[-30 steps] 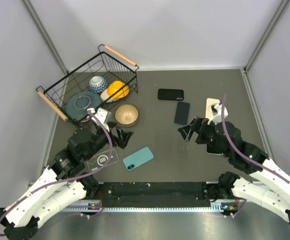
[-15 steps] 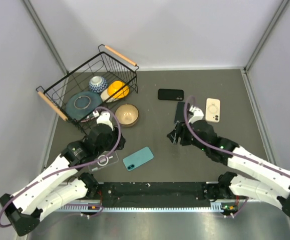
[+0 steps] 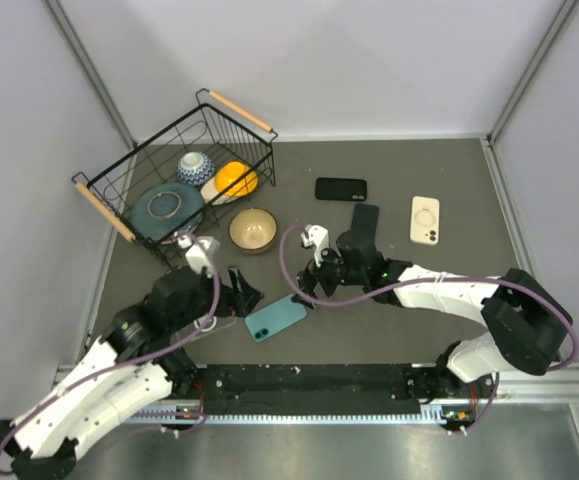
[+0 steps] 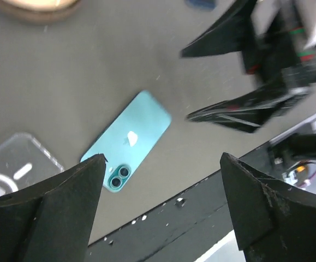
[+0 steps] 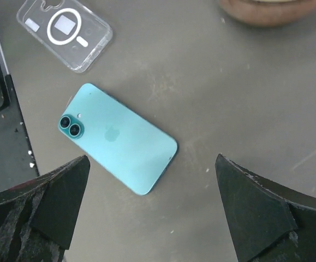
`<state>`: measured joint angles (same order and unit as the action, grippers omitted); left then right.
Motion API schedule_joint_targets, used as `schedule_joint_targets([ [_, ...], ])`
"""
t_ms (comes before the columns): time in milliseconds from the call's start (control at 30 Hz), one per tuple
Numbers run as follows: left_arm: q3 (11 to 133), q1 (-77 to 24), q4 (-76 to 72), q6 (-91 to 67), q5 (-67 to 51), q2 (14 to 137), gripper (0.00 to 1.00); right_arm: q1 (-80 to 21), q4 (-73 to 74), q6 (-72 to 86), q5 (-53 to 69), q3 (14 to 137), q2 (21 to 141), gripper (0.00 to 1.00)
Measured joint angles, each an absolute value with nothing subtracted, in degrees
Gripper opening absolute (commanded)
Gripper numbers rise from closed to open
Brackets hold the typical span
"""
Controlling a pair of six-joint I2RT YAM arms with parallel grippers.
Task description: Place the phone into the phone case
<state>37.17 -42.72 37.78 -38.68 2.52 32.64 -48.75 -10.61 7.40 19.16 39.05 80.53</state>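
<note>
The teal phone (image 3: 275,317) lies face down on the grey table near the front edge, its cameras toward the arms' bases. The clear phone case (image 5: 65,30) lies flat just to its left, also seen in the left wrist view (image 4: 13,169); from above my left wrist hides most of it. My left gripper (image 3: 243,289) hovers open over the phone's left end (image 4: 129,139). My right gripper (image 3: 307,291) hovers open over the phone's right end (image 5: 119,139). Nothing is between the jaws of my left gripper (image 4: 162,164) or of my right gripper (image 5: 151,164).
A wire basket (image 3: 99,195) with bowls and an orange thing stands at the back left. A wooden bowl (image 3: 253,229) sits beside it. A black phone (image 3: 341,188), a dark blue phone (image 3: 364,222) and a cream phone (image 3: 425,219) lie behind the right arm.
My right arm has swung left across the table from the dark blue phone to the teal phone. My left gripper has come down toward the same phone.
</note>
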Motion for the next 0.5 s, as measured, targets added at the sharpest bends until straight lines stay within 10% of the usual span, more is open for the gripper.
schedule_joint_targets([
  [500, 38.1, -42.7, 35.4, -26.9, 6.0, 7.6, 0.99, -50.4, -16.7, -29.3, 30.7, 39.6, 86.9, 0.99],
])
